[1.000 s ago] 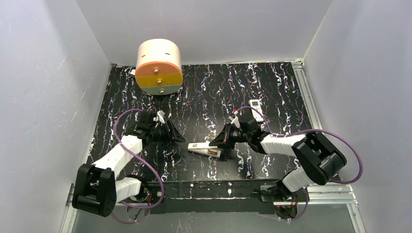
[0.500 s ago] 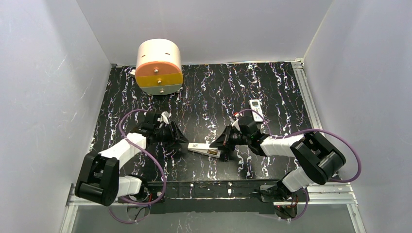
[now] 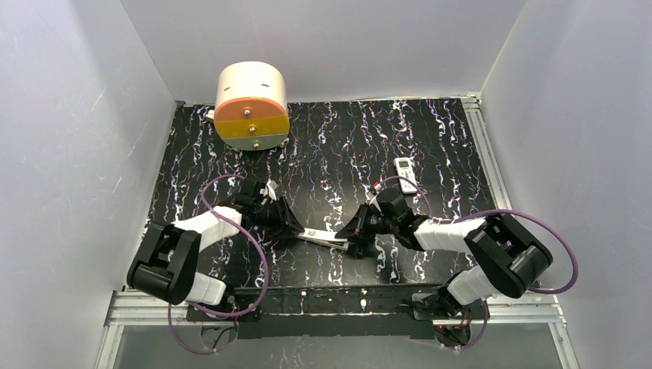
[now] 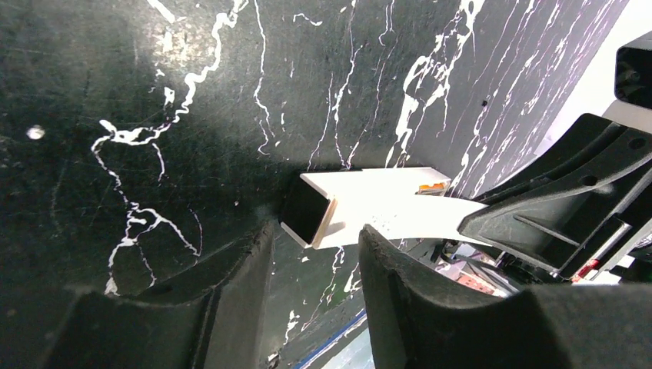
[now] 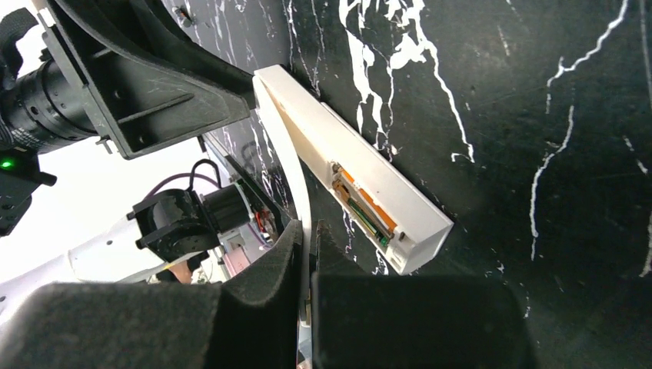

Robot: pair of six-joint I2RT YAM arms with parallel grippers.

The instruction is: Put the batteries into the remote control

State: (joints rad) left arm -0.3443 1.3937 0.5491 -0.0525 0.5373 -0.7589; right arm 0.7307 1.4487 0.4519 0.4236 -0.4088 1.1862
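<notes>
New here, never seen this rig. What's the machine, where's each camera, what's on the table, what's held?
Two small robot arms bolted at the table's near edge, each with a two-finger gripper. The wide picture is from a fixed camera above and behind them; the other two are from wrist cameras, so the dark shapes at the bottom are that arm's own fingers. On the black table lie a round tub with coloured drawer fronts, a small white remote control, and a long white bar between the arms. A recess in the bar shows orange parts, probably the batteries. The right gripper is shut on a thin white strip running beside the bar. The left gripper has jaws apart either side of the bar's end; contact is unclear.
</notes>
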